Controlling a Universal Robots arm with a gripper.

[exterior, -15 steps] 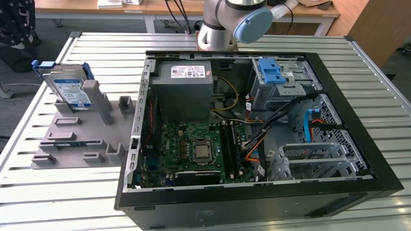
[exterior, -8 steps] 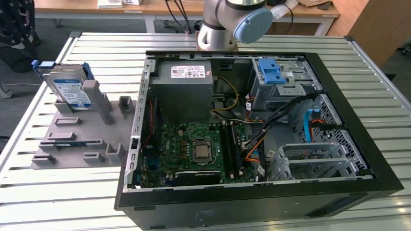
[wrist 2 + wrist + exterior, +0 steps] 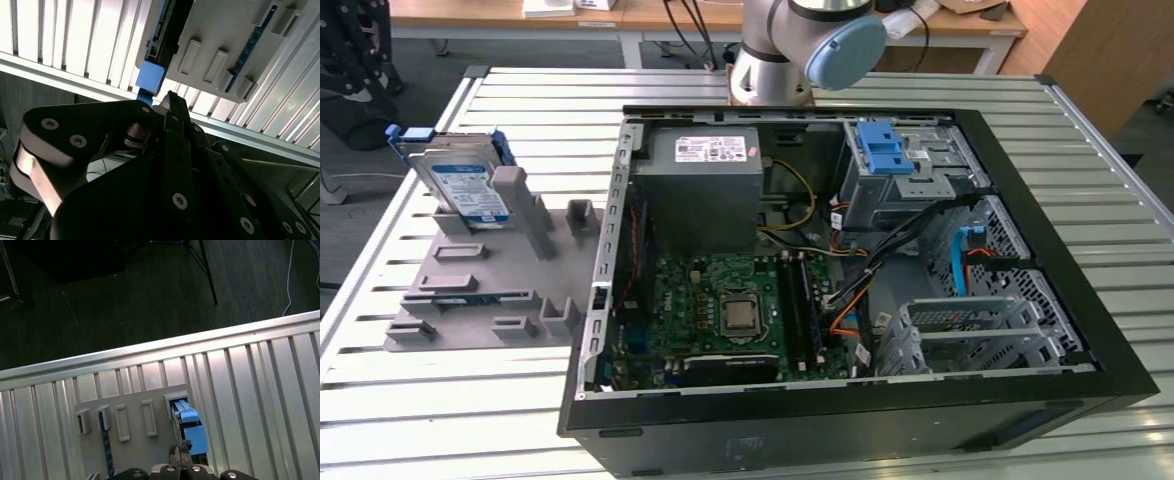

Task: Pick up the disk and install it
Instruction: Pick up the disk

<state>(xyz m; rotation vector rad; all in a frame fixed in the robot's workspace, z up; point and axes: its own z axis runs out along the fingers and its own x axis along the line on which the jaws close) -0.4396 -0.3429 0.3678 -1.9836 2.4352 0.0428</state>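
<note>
Disk (image 3: 464,185): stands on edge, long axis upright, in the grey fixture (image 3: 480,300), at the exterior view's left of the computer case (image 3: 1067,330). Your gripper (image 3: 180,448) hangs directly above its blue rail (image 3: 192,430), jaws pressed together, holding nothing.

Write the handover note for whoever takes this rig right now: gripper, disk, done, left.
Gripper: not holding the disk; in the first wrist view it hangs over the disk's end of the holder.
Disk: the flat silver-metal hard drive with a blue-and-white label and blue plastic rail stands upright in the grey slotted holder on the slatted metal table, to the exterior view's left of the open black computer case.
Done: nothing that shows.
Left: both the pickup and the install.
</note>
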